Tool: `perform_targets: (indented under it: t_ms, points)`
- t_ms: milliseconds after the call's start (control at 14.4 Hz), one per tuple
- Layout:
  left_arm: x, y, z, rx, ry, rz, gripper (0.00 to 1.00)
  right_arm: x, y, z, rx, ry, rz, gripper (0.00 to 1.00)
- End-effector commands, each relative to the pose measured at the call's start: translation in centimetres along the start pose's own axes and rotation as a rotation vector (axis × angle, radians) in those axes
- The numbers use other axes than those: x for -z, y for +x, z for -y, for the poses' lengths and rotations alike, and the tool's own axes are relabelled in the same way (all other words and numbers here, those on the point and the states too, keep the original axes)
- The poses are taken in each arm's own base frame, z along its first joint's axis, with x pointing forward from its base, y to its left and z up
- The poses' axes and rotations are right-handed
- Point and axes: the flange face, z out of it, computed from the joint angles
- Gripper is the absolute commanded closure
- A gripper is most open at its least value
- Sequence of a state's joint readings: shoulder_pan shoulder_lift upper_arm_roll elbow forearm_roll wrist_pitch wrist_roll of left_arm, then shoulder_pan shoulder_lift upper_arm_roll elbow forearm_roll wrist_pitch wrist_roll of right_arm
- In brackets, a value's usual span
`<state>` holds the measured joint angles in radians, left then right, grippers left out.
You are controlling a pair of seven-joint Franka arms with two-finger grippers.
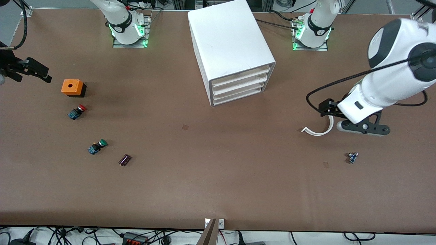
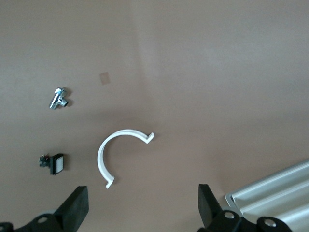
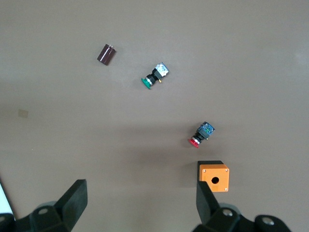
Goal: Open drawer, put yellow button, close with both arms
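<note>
No yellow-capped button shows in any view. The white drawer cabinet [image 1: 231,51] stands at the middle of the table, between the arms' bases, with all its drawers [image 1: 238,86] shut; a corner of it shows in the left wrist view [image 2: 275,198]. My left gripper [image 1: 362,128] hangs open and empty over the table toward the left arm's end [image 2: 143,208], beside a white curved strip [image 1: 320,131]. My right gripper [image 1: 32,69] hangs open and empty over the right arm's end [image 3: 140,205], above an orange box [image 3: 213,176].
The orange box with a hole [image 1: 72,87], a red-capped button [image 1: 77,112], a green-capped button [image 1: 97,146] and a dark purple block [image 1: 124,160] lie toward the right arm's end. A small metal part [image 1: 352,157] and a small black part [image 2: 54,163] lie near the curved strip [image 2: 118,152].
</note>
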<state>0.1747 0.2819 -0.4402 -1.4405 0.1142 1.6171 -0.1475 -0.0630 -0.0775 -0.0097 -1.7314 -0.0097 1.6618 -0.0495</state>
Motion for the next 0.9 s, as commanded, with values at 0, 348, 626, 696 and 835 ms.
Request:
perform_targets:
  t_ms: [0, 348, 626, 696, 835]
  points:
    - [1.7, -0.6, 1.8, -0.029, 0.013, 0.022, 0.00, 0.2, -0.8, 0.0, -0.003, -0.013, -0.002, 0.00]
    - [4.5, -3.7, 6.0, -0.081, -0.024, -0.014, 0.00, -0.1, -0.6, 0.1, 0.008, -0.014, -0.016, 0.00]
    - [5.2, -7.3, 7.2, -0.018, -0.079, -0.088, 0.00, -0.3, -0.1, 0.0, 0.014, -0.015, -0.043, 0.00]
    - [4.8, -8.3, 7.1, -0.015, -0.068, -0.138, 0.00, -0.2, 0.2, 0.0, 0.013, -0.014, -0.057, 0.00]
    - [3.6, -9.1, 7.5, -0.014, -0.060, -0.170, 0.00, -0.6, 0.6, 0.0, 0.013, -0.014, -0.057, 0.00]
